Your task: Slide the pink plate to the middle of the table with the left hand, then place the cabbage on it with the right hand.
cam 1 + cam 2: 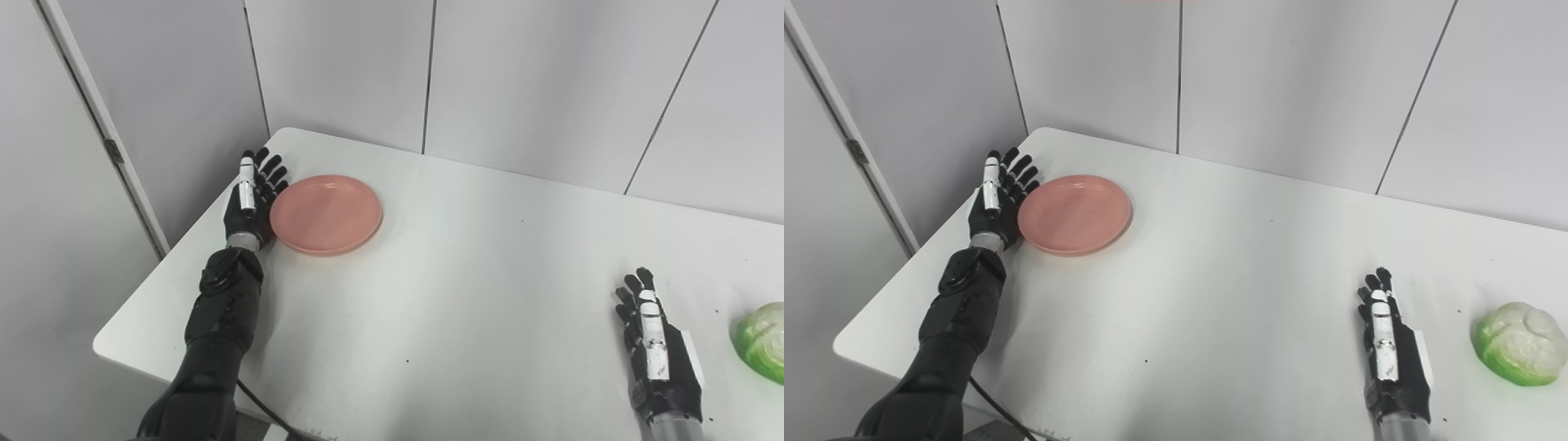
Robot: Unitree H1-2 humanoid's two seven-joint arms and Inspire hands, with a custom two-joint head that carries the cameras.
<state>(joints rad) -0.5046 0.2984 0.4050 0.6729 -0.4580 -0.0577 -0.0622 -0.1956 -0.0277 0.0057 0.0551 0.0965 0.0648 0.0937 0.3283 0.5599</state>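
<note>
well, the pink plate (326, 214) sits near the far left corner of the white table (465, 288), with the left hand (251, 199) flat against its left rim, fingers spread, holding nothing. the cabbage (1519, 343) lies at the right edge, near the right hand (1390, 355), which rests open, empty.

Pink plate (326, 214) lies far left (upright); pale-green cabbage (1520, 351) near right.

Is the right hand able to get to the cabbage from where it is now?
Probably yes. The right hand is open beside the cabbage, with only bare table between them. The cabbage sits to its outer side, so the hand would need to shift sideways.
</note>
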